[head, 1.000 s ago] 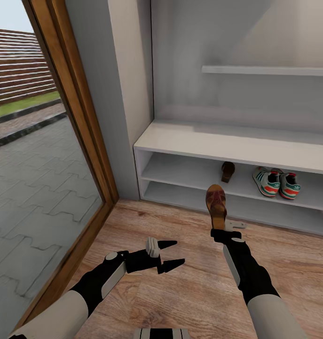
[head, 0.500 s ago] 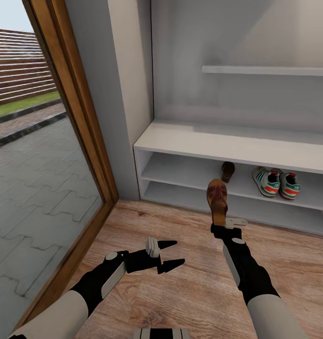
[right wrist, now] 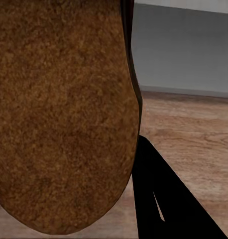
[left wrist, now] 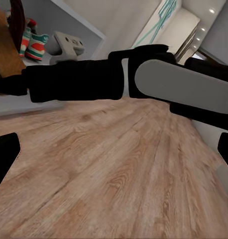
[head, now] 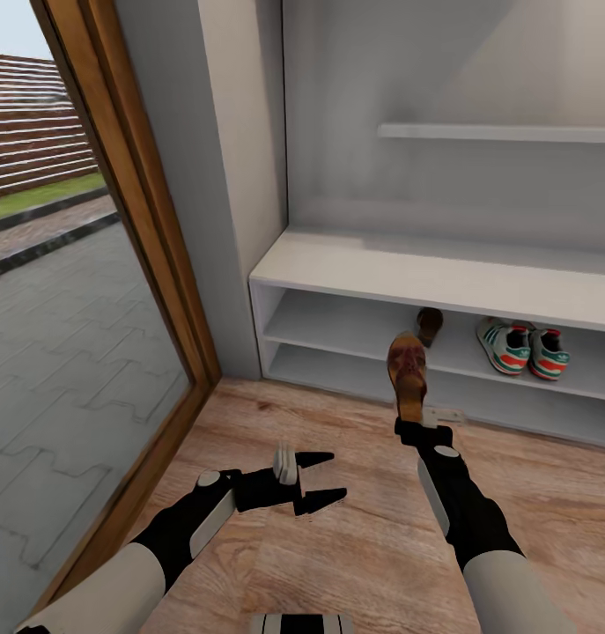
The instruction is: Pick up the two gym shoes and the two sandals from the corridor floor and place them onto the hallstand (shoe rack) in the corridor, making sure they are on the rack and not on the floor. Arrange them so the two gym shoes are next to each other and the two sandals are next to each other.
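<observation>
Head view: right pincer (head: 414,424) clamps a sandal (head: 408,373), toe up.

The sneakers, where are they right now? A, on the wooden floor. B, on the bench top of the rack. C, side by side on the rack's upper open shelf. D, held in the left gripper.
C: the two sneakers sit side by side on the upper open shelf of the shoe rack, right of the sandal already there.
</observation>
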Controlling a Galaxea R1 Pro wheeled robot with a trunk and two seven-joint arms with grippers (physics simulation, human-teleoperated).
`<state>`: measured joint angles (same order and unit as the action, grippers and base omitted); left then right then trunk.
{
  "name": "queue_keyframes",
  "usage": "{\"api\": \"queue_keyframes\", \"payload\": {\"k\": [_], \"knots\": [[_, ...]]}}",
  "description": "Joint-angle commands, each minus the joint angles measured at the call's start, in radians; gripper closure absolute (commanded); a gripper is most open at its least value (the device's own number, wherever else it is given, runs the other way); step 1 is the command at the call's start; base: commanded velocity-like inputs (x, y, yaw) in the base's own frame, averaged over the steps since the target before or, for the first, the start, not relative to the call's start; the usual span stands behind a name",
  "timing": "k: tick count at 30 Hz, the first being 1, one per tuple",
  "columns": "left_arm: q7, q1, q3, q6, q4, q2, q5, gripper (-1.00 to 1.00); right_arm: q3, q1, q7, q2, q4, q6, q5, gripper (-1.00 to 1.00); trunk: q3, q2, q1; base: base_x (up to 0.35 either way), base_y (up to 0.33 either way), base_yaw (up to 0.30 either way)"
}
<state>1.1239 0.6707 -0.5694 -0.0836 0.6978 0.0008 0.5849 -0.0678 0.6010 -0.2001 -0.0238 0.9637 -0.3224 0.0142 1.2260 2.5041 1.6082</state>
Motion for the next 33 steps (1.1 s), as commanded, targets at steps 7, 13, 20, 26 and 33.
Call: {"api": "queue_keyframes", "payload": {"k": [7,13,20,26,33], "knots": [[0.002,0.001,-0.004,-0.009,-0.001,0.001,0.006,-1.0,-0.001,0.0,-0.004,0.0,0.001,-0.006,-0.002,1.0,0.001,0.0,0.0,0.15,0.0,0.0],[0.002,0.001,-0.004,-0.009,-0.001,0.0,0.006,-1.0,-0.001,0.0,-0.004,0.0,0.001,-0.006,-0.002,1.0,0.001,0.0,0.0,0.187,0.0,0.0],[0.002,0.001,-0.004,-0.009,-0.001,0.0,0.006,-1.0,-0.001,0.0,-0.004,0.0,0.002,-0.006,-0.001,1.0,0.001,0.0,0.0,0.336,0.0,0.0],[0.002,0.001,-0.004,-0.009,-0.001,0.0,0.006,-1.0,-0.001,0.0,-0.004,0.0,0.003,-0.007,0.0,1.0,0.001,0.0,0.0,0.322,-0.056,0.0],[0.004,0.001,-0.004,-0.009,-0.001,0.001,0.006,-1.0,-0.001,0.0,-0.004,0.0,0.003,-0.007,0.0,1.0,0.001,0.0,0.0,0.081,-0.016,0.0]]}}
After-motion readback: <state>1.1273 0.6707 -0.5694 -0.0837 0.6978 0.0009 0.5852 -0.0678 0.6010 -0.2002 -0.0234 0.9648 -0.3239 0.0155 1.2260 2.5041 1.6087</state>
